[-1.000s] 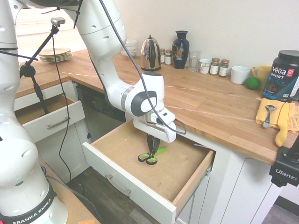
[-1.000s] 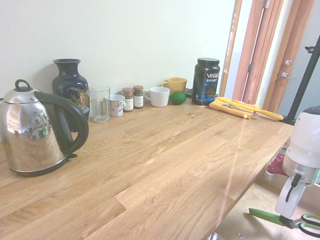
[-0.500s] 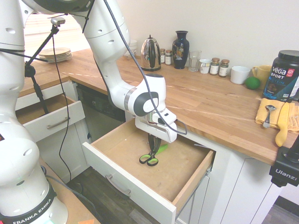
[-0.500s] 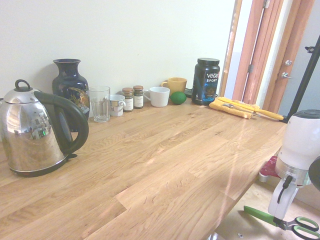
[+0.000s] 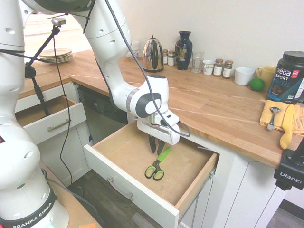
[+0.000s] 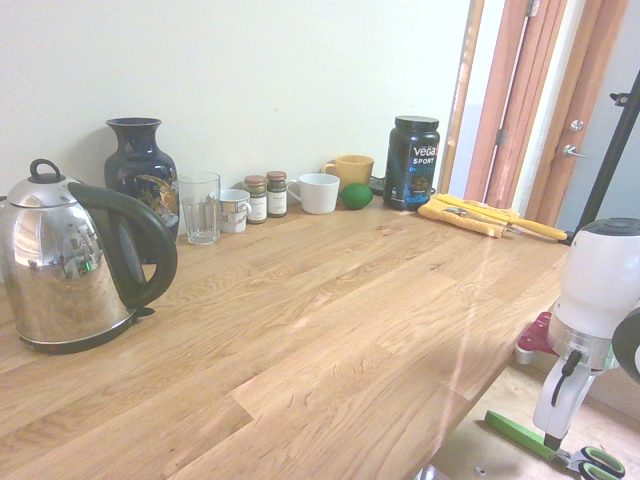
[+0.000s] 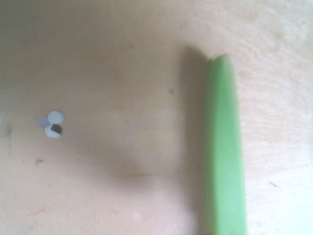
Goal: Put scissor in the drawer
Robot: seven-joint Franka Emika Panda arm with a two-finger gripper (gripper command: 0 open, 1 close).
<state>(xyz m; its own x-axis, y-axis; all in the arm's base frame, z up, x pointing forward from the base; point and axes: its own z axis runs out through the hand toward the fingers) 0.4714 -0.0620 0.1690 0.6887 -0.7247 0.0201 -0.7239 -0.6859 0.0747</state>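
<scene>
The scissor (image 5: 156,166) lies flat on the bare wood bottom of the large pulled-out drawer (image 5: 124,151), lime-green and black handles toward the white front panel, green-sheathed blades pointing back. My gripper (image 5: 156,145) hangs just above the blade end, fingers slightly apart and holding nothing. The second exterior view shows the gripper (image 6: 552,432) at the lower right, over the green sheath of the scissor (image 6: 520,436). In the wrist view the scissor (image 7: 223,147) appears as a blurred green strip on the drawer (image 7: 107,98) floor.
A smaller white-fronted drawer (image 5: 51,121) stands open to the left. On the counter behind are a kettle (image 5: 153,55), a dark vase (image 5: 183,50), spice jars (image 5: 223,68), a black tub (image 5: 290,77) and a yellow cloth (image 5: 280,117) with a spoon.
The gripper has let go of the scissor. It was between the fingers before; now it lies flat on the drawer bottom, and the fingers stand apart above it.
</scene>
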